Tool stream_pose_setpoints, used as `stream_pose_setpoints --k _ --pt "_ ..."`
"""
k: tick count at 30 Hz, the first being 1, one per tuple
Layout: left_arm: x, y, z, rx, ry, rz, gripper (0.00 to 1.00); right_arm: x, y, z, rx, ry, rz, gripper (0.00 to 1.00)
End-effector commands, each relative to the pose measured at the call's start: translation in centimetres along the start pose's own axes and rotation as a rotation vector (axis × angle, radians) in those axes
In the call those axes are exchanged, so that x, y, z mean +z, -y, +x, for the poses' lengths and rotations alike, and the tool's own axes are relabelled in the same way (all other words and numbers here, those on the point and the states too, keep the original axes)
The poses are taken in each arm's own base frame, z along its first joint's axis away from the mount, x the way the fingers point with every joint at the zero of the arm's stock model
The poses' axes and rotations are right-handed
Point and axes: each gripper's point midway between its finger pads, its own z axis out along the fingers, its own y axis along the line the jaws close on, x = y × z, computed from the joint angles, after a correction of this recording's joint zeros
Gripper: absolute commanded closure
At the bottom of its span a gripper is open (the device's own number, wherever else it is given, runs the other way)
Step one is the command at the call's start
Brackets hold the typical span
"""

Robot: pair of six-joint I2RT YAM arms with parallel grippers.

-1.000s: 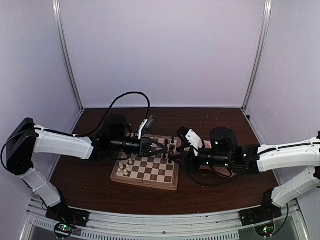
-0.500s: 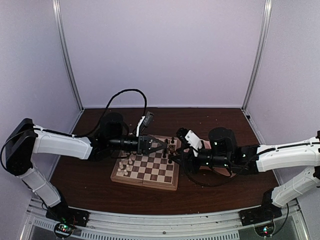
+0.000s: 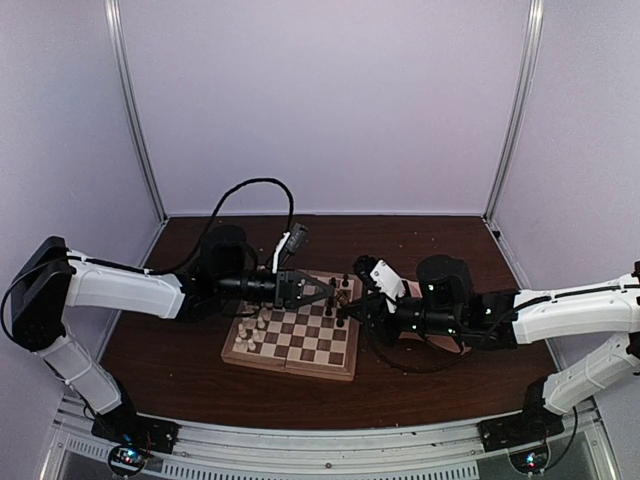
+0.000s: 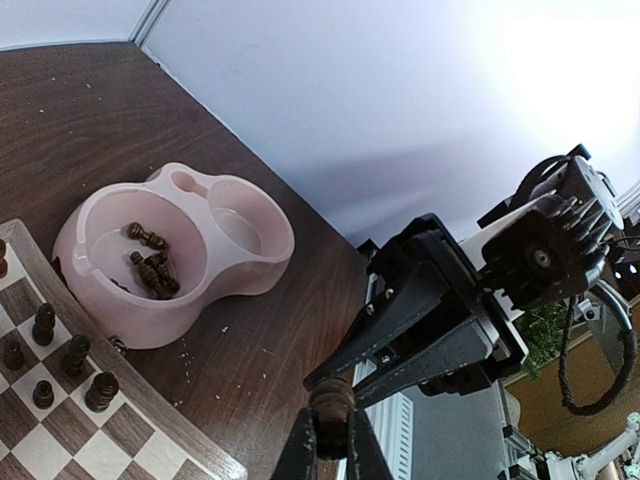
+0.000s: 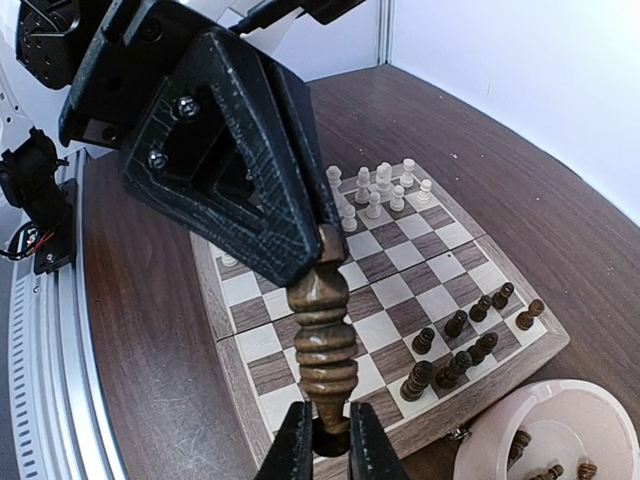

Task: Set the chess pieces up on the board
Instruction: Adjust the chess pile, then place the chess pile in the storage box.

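The right hand [image 5: 327, 428] pinches the base of a dark chess piece [image 5: 322, 335] above the board [image 5: 392, 292], while the left hand [image 4: 332, 418] clamps its top.

The dark chess piece [image 5: 322, 345] above the right gripper [image 5: 328, 432] is turned wood with a glossy varnish. The fingers [image 5: 240, 180] of the left gripper [image 4: 331, 440] on its top are black plastic, matt and grainy. Beyond them the board [image 5: 395, 290] is smooth wood with a soft shine. Beside the right gripper, the pink bowl [image 4: 200, 300] is smooth plastic, and the table [image 4: 90, 110] is dark, matt wood grain.
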Motion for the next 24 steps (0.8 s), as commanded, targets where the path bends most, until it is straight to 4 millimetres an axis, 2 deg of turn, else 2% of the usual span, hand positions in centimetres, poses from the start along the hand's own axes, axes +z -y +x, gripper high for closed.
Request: stream_pose_setpoints --k 1,4,7,12,15,20,22,24 --pt "-0.7 1.0 -1.3 0.051 0.037 0.014 1.0 -0.2 1.0 -0.7 0.003 0.016 0.053 0.95" --pt "-1.3 0.0 -1.3 0.077 0.03 -0.081 1.0 -0.1 2.0 -0.5 0.01 0.0 0.115 0.97" --pt "-2.6 -1.8 -1.6 0.117 0.045 -0.234 1.0 -0.2 3.9 -0.1 0.026 -0.017 0.215 0.97" --pt "-4.0 -2.3 -2.1 0.19 0.052 -0.333 1.0 -0.1 5.6 0.4 0.069 -0.038 0.267 0.95" --pt "-4.4 -2.8 -2.2 0.223 0.039 -0.379 1.0 1.0 5.1 0.9 0.07 -0.085 0.223 0.97" --pt "-5.1 -4.2 -1.9 0.263 0.013 -0.469 1.0 3.3 2.1 1.8 0.077 -0.161 0.05 0.99" --pt "-5.1 -5.0 -1.7 0.273 -0.004 -0.501 1.0 3.7 2.0 2.2 0.081 -0.178 0.041 0.99" --pt "-4.9 -5.8 -1.3 0.278 -0.028 -0.521 1.0 3.8 2.6 2.4 0.087 -0.185 0.079 0.99"
